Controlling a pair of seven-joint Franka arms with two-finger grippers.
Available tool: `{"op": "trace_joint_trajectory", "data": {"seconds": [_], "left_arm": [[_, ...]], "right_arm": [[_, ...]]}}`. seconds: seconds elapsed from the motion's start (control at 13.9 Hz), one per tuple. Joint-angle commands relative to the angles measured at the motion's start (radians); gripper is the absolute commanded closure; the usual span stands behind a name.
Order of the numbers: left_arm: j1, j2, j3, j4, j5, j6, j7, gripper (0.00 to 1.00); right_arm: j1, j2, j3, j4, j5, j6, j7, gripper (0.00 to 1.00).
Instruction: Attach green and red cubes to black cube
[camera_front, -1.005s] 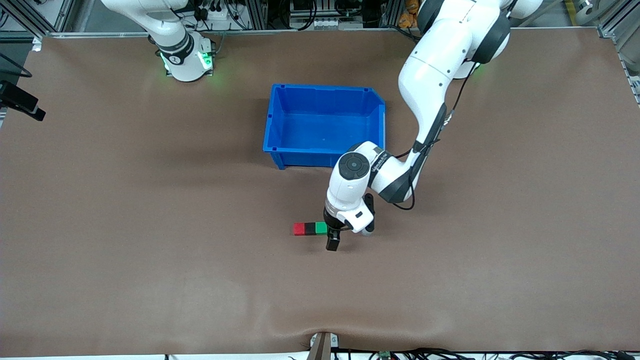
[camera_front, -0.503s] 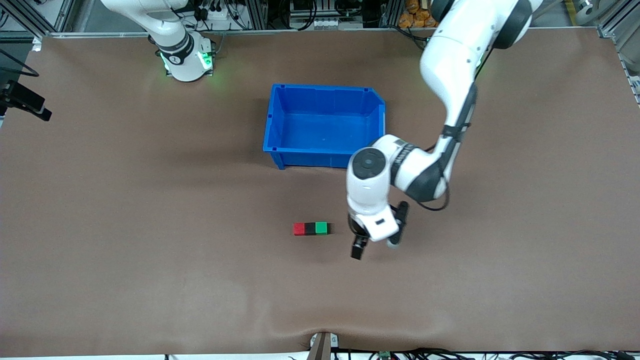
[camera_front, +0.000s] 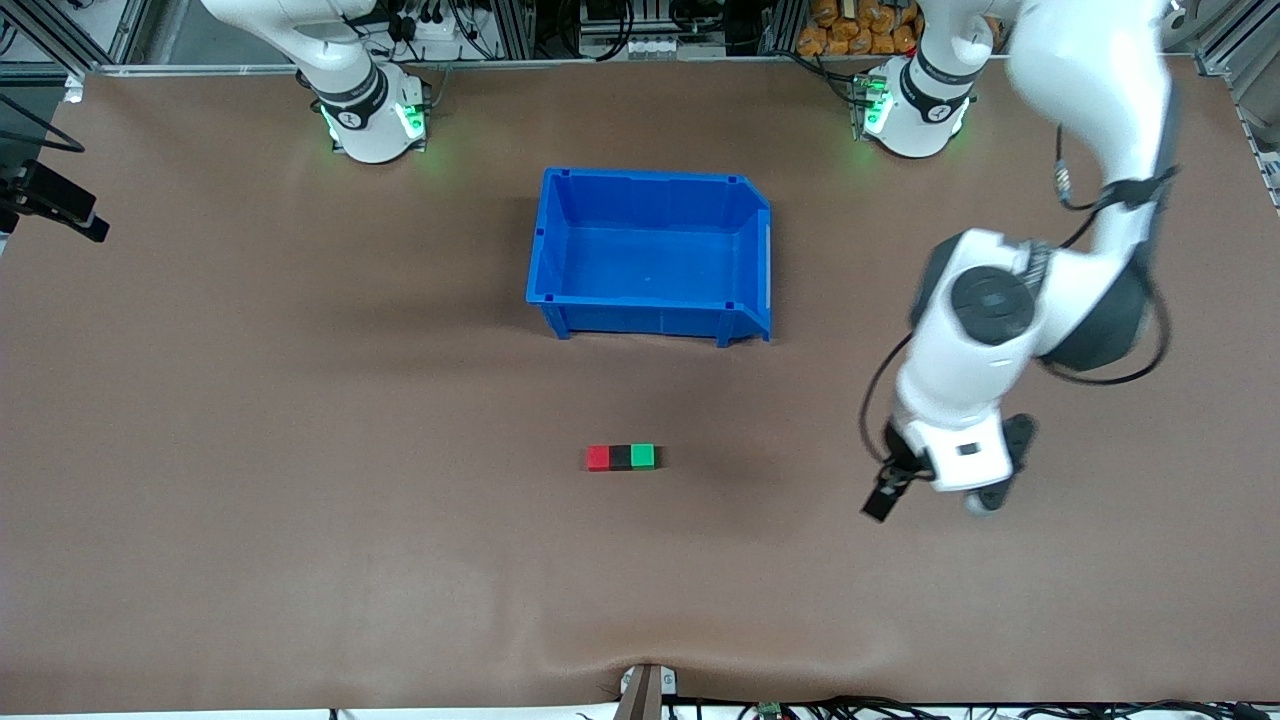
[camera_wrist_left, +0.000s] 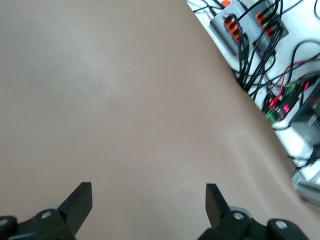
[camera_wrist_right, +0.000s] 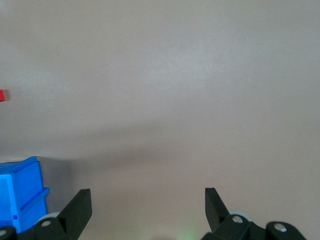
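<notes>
The red cube, the black cube and the green cube lie touching in one row on the brown table, the black one in the middle. They are nearer to the front camera than the blue bin. My left gripper is open and empty, up in the air over bare table toward the left arm's end, well apart from the row. Its wrist view shows only table between its jaws. My right gripper is open and empty; its view shows a sliver of the red cube at the edge.
An empty blue bin stands mid-table, also in the right wrist view. Cables and electronics boxes lie past the table's edge in the left wrist view. The right arm waits at its end of the table.
My left gripper has risen from beside the green cube and swung away toward the left arm's end of the table. The three cubes have stayed in their row.
</notes>
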Motion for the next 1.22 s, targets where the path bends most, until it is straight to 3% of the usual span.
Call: {"op": "trace_joint_trajectory", "data": {"seconds": [0.0,0.14,0.29,0.72,0.86,1.15], "left_arm": [[0.235,-0.146,-0.166,-0.165,-0.006,0.008,0.213,0.00],[0.424,-0.176,-0.281,-0.165,-0.076,-0.022,0.425,0.00],[0.549,-0.206,-0.355,-0.162,-0.107,-0.100,0.644,0.00],[0.568,-0.292,-0.406,-0.139,-0.118,-0.324,0.981,0.00],[0.487,-0.293,-0.354,-0.112,-0.115,-0.382,1.016,0.00],[0.249,-0.344,-0.091,-0.096,-0.135,-0.452,1.099,0.00]], "right_arm": [[0.004,0.006,-0.004,0.021,0.014,-0.010,-0.006,0.00],[0.002,0.006,-0.004,0.021,0.014,-0.011,-0.006,0.00],[0.002,0.006,-0.006,0.021,0.014,-0.011,-0.006,0.00],[0.002,0.006,-0.006,0.021,0.016,-0.011,-0.005,0.00],[0.002,0.006,-0.006,0.021,0.016,-0.011,-0.005,0.00],[0.002,0.006,-0.006,0.021,0.016,-0.011,-0.005,0.00]]}}
